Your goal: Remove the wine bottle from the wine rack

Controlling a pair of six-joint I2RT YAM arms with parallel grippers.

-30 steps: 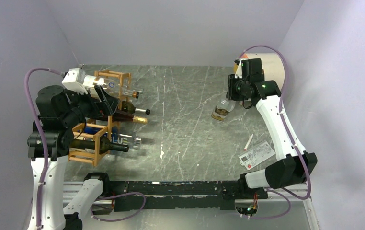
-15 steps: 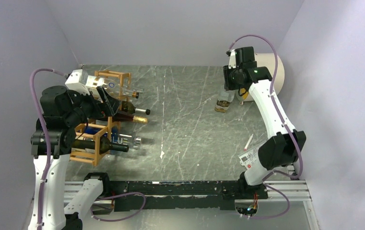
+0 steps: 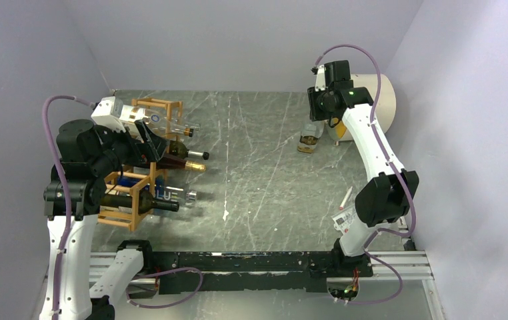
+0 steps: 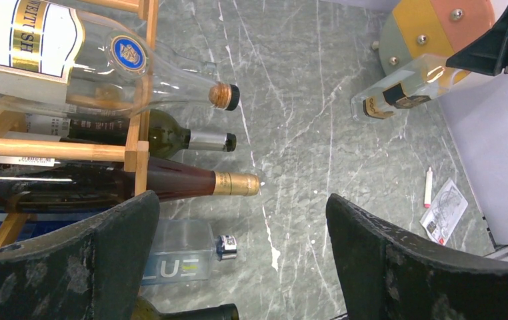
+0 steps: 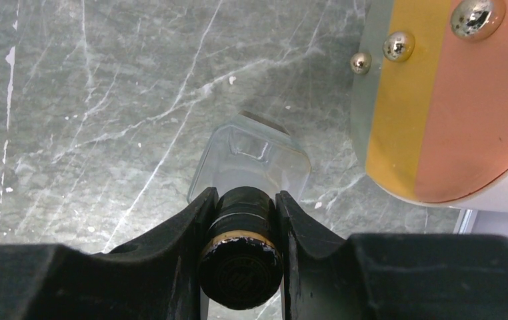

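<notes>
The wine rack (image 3: 161,103) of light-brown wooden bars stands at the table's left and holds several lying bottles; its bars also show in the left wrist view (image 4: 58,148). My left gripper (image 3: 147,143) is open and empty, just above the rack's front, with the bottle necks below it (image 4: 241,200). My right gripper (image 3: 316,125) is shut on the black cap (image 5: 241,233) of a clear square bottle (image 3: 309,141), held upright at the back right, far from the rack. The bottle's clear body (image 5: 251,160) hangs below the fingers. I cannot tell whether it touches the table.
A big round drum (image 3: 379,100) with a yellow and pink face (image 5: 451,100) lies right beside the held bottle. A clear "BLUE" bottle (image 4: 171,257) lies in the rack. A card (image 3: 358,215) and pen (image 3: 346,197) lie at the right.
My right arm has carried the clear bottle toward the back and turned it from tilted to upright. The left arm has hardly moved.
</notes>
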